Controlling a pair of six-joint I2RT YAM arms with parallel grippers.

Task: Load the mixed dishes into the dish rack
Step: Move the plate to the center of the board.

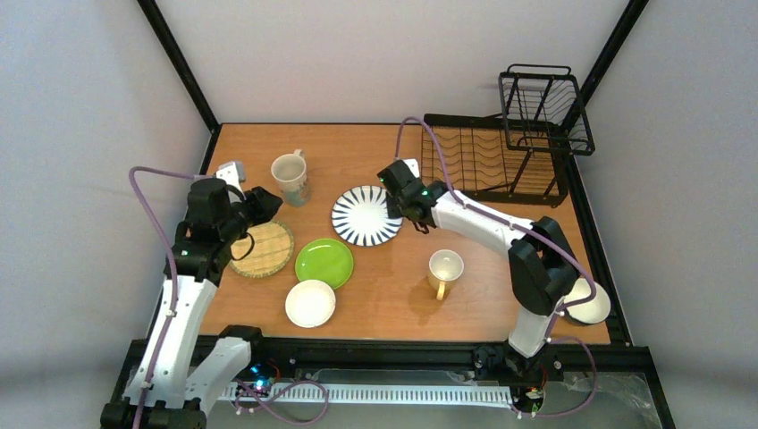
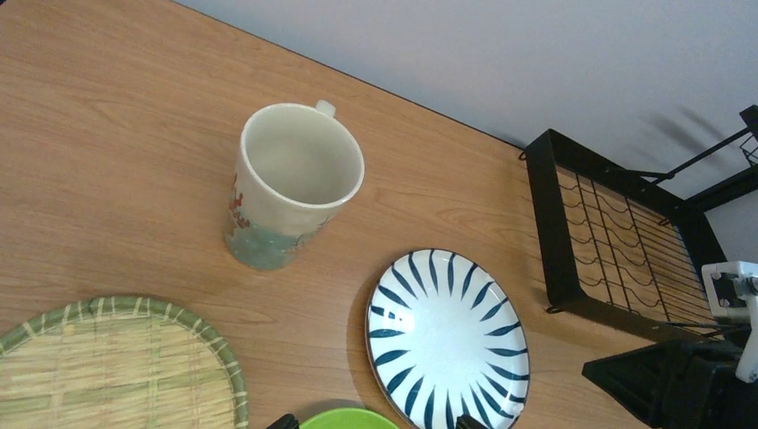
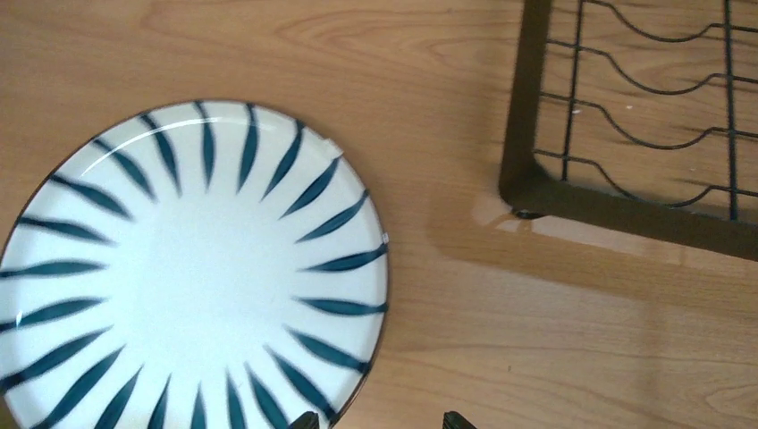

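Brown wooden table [image 1: 384, 295], pale grey walls all round. Near the middle, flat on the wood, the blue-and-white striped plate [image 1: 365, 216].

Right over that plate's right edge, the right gripper [image 3: 382, 420]. Jaws apart, nothing between them but bare wood. From the right wrist view, plate rim just beside one fingertip, most of the plate off to the left of the fingers. Round plate, so no long side to line up with. Looks like a job for the right arm, much the nearer one, with a grab at the rim.

Left of the striped plate, a bit away, the left gripper [image 2: 374, 422]. Wide open too, holding nothing.

Behind and right of the striped plate, close by, the black wire dish rack [image 1: 487, 161]: a flat slotted tray, then a taller wire basket [image 1: 543, 107] further right. No dishes to see in either part.

Behind and left of the striped plate, a painted mug [image 1: 291, 177], upright, nothing inside. In front and right, a plain mug [image 1: 444, 268], also with nothing inside. In front and left, the lime-green plate [image 1: 324, 262], then the small white dish [image 1: 310, 303]. Further left, the round bamboo plate [image 1: 262, 248]. Far right and in front, a pale bowl [image 1: 590, 302], half hidden by the arm.
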